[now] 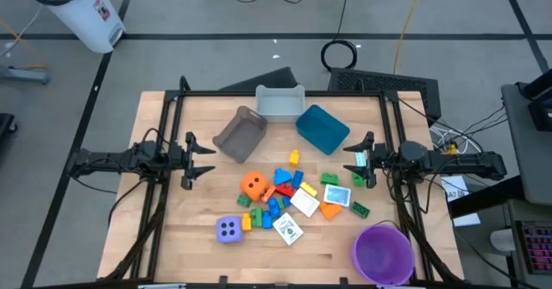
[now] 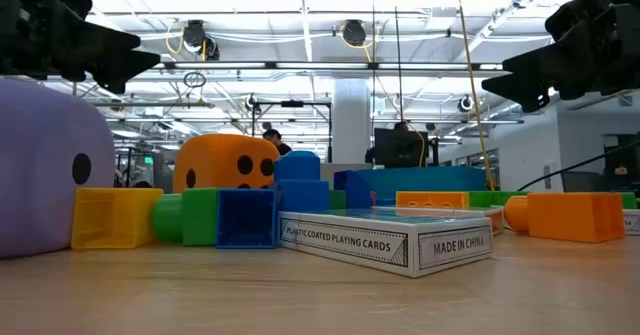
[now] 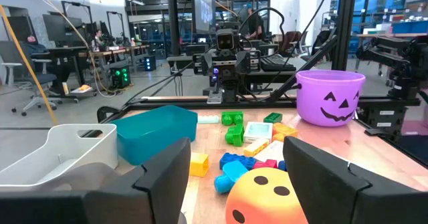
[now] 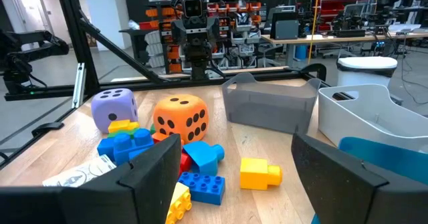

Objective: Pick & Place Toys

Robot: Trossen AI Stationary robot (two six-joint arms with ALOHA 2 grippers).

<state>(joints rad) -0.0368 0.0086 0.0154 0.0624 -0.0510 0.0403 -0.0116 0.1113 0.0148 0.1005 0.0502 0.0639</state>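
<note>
From above, the left pincer [image 1: 205, 160] and right pincer [image 1: 355, 168] hover open and empty at either side of the table [image 1: 172, 229], the toys [image 1: 285, 198] heaped between them. At table level, the purple die [image 2: 45, 165] sits left, the orange die [image 2: 225, 162] farther back.

Orange die [image 1: 253, 184] mid-table amid brick pile [image 1: 280, 201]. Purple die [image 1: 228, 229] below-left of orange die. 3 bins above it. Purple bowl [image 1: 382, 252] far lower right. Left gripper [image 1: 205, 161] and right gripper [image 1: 356, 170] flank pile, both open, empty.
</note>
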